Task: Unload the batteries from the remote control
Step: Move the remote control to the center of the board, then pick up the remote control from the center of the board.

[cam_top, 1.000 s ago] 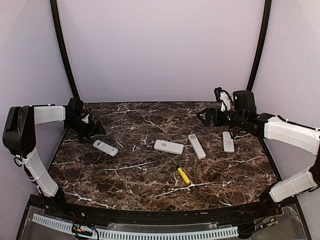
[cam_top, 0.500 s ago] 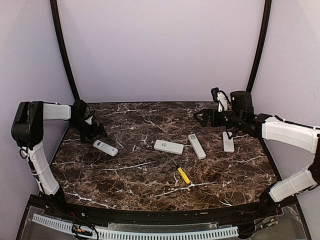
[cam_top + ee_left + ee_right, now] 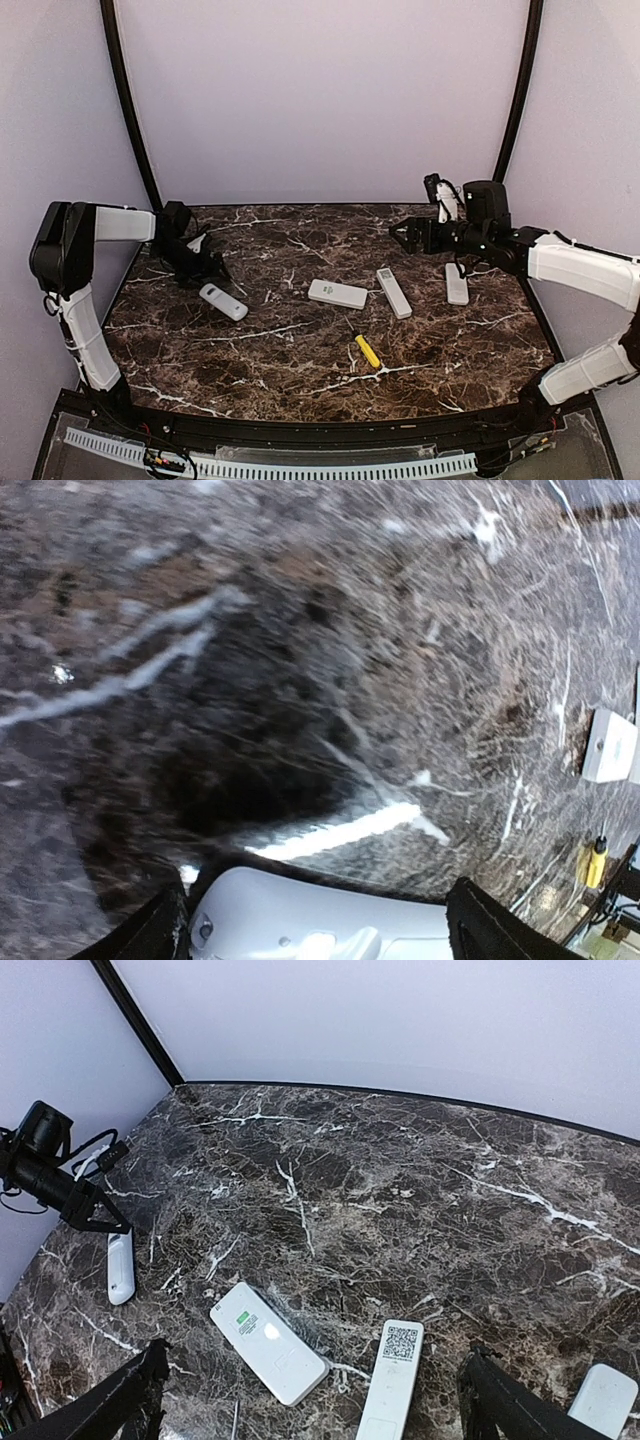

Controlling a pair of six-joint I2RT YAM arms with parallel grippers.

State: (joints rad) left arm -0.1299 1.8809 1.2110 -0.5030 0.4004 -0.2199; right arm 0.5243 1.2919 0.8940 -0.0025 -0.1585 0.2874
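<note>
The wide white rectangular plastic remote is lying at the middle of the dark brown marble table. Well to its left, the left gripper is hanging low over a small rounded white plastic remote. Its black fingers are spread wide with that remote's end between them, clamping it. Just right of the wide remote a slim white remote with a QR label is lying, and farther right a short white remote. Behind and right of the wide remote, the right gripper is hanging above the table, its fingers parted and empty. A yellow-handled screwdriver is lying just in front of the wide remote. The batteries are showing in no view.
</note>
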